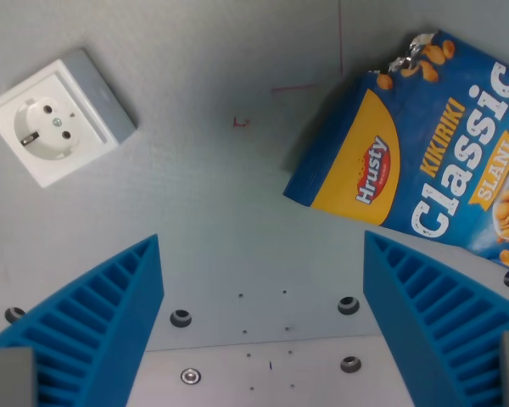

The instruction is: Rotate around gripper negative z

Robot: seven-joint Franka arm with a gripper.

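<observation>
My gripper (pixel 263 318) is open, with nothing between its two blue ribbed fingers: one finger (pixel 102 326) at the wrist view's lower left, the other (pixel 437 318) at the lower right. Both hang above a grey table surface (pixel 229 186). A blue bag of Hrusty Classic peanuts (pixel 424 161) lies flat at the wrist view's upper right, its lower edge just above the right finger. A white wall socket in a grey frame (pixel 59 119) lies at the upper left, apart from the fingers.
A lighter metal plate (pixel 237 373) with bolts and small holes runs along the bottom between the fingers. Faint red pen marks (pixel 242 121) show on the grey surface near the middle top.
</observation>
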